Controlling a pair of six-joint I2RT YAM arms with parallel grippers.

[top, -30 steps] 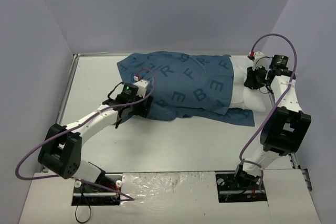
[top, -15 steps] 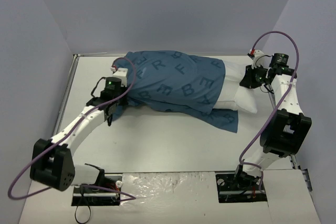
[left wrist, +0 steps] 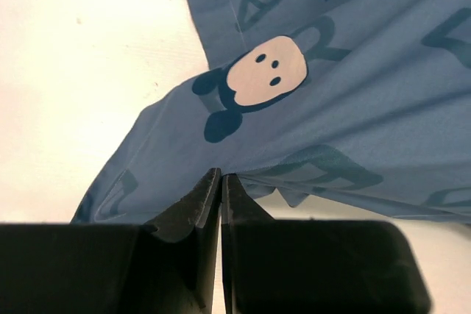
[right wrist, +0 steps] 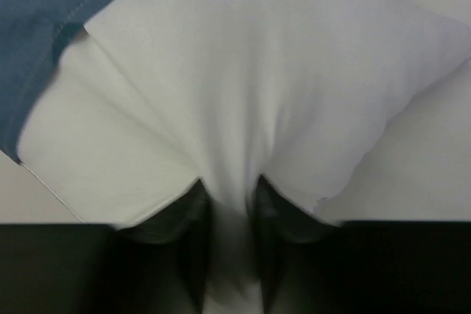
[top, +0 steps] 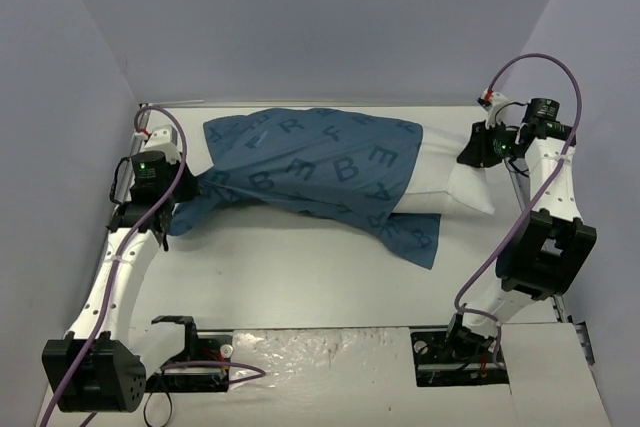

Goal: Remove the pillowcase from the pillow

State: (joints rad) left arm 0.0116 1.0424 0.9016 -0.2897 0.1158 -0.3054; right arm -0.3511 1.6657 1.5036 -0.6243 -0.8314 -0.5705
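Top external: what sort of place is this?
Probably a lab robot cell: bare white tabletop boxed in by plain lavender wall panels, two white-and-black arms bolted at its near edge.

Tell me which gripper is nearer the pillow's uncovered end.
Right. The right gripper pinches the pillow there; the left gripper clamps the pillowcase at the opposite end.
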